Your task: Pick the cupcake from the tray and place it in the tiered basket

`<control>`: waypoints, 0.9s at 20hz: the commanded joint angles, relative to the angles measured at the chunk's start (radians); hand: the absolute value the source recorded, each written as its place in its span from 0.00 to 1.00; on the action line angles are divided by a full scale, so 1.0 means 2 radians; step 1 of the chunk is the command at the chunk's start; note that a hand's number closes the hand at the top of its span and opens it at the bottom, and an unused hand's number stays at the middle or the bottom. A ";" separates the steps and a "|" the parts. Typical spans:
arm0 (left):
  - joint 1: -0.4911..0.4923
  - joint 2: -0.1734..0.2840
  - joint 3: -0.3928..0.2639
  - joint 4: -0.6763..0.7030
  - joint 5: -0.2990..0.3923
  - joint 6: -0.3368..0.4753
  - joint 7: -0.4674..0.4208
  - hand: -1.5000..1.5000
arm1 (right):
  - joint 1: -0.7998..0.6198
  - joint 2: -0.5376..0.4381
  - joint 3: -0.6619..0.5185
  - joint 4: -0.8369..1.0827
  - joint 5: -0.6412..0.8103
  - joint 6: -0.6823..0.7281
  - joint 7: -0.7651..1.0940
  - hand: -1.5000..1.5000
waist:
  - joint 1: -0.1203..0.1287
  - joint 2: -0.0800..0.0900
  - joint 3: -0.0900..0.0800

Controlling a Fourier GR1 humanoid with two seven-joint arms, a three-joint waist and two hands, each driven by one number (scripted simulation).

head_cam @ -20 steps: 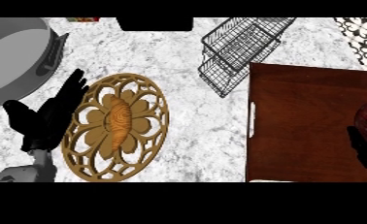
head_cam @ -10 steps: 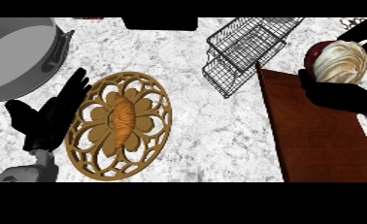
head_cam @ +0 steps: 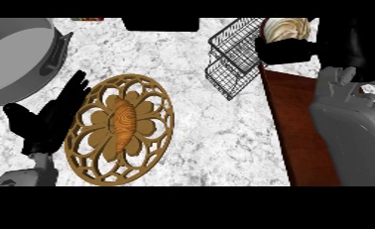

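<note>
Head view: right hand (head_cam: 287,50), fingers curled round the cream-frosted cupcake (head_cam: 287,28), holds it just right of the black wire tiered basket (head_cam: 236,57), clear of the dark brown wooden tray (head_cam: 296,119) below, likely ready for placing. Left hand (head_cam: 45,119) rests spread-fingered beside the croissant trivet (head_cam: 121,129).

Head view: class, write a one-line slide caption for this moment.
Right robot hand carries the cupcake beside the tiered wire basket; left robot hand rests by the croissant.

The worktop (head_cam: 212,134) is viewed steeply downward from head height (a single view only), at close range; forearms are seen entering from the lower edge.
</note>
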State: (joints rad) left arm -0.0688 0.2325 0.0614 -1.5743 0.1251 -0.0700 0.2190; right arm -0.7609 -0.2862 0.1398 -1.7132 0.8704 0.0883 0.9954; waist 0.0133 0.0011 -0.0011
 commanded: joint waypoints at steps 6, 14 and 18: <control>0.014 -0.006 0.004 -0.017 0.004 -0.011 0.007 0.50 | -0.073 0.047 -0.036 0.168 0.029 -0.045 -0.022 1.00 | 0.001 0.000 0.000; -0.005 -0.009 0.010 0.000 -0.011 -0.008 0.008 0.50 | -0.062 0.056 -0.036 0.243 0.070 -0.101 -0.079 1.00 | -0.001 0.000 0.000; -0.034 -0.010 0.016 0.037 -0.010 -0.016 -0.010 0.50 | -0.054 0.052 -0.047 0.285 0.079 -0.149 -0.120 1.00 | -0.004 0.001 0.000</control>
State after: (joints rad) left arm -0.0834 0.2086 0.0806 -1.5672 0.1046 -0.0844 0.2258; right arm -0.8885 -0.1732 0.0625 -1.2178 1.0098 -0.1342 0.8287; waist 0.0101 0.0021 -0.0003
